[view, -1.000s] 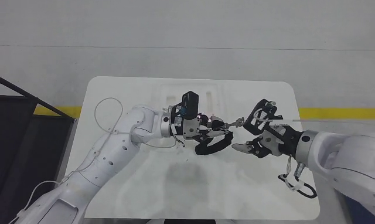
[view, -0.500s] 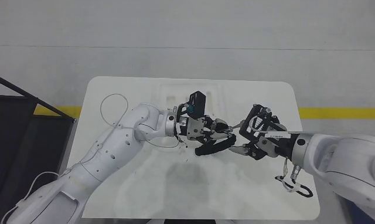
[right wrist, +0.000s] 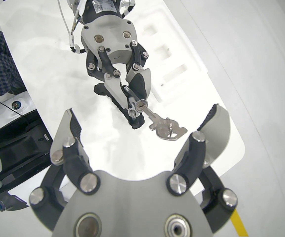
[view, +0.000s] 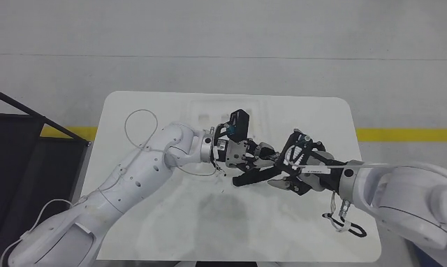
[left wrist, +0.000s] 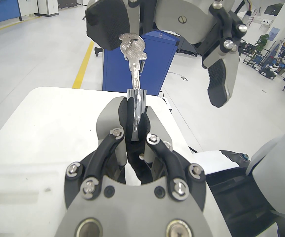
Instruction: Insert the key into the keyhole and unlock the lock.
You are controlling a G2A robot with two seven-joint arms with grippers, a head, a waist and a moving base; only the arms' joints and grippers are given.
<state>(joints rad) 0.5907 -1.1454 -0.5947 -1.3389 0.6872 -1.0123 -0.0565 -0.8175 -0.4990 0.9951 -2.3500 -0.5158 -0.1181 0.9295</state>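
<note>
My left gripper is shut on a chrome lock cylinder with a black cable hanging from it, above the middle of the white table. A silver key sticks out of the keyhole, its blade in the cylinder face. My right gripper is open, with its fingers on either side of the key's head. One black pad lies close against the head and the other pad stands well apart. In the top view the two grippers meet nose to nose.
A white foam tray with several recesses lies at the back of the table, behind the left gripper. A blue cabinet stands on the floor beyond the table's edge. A black cable loop hangs off the right arm.
My right gripper has moved left toward the left one and now brackets the key's head. The left gripper with the lock has shifted slightly right.
</note>
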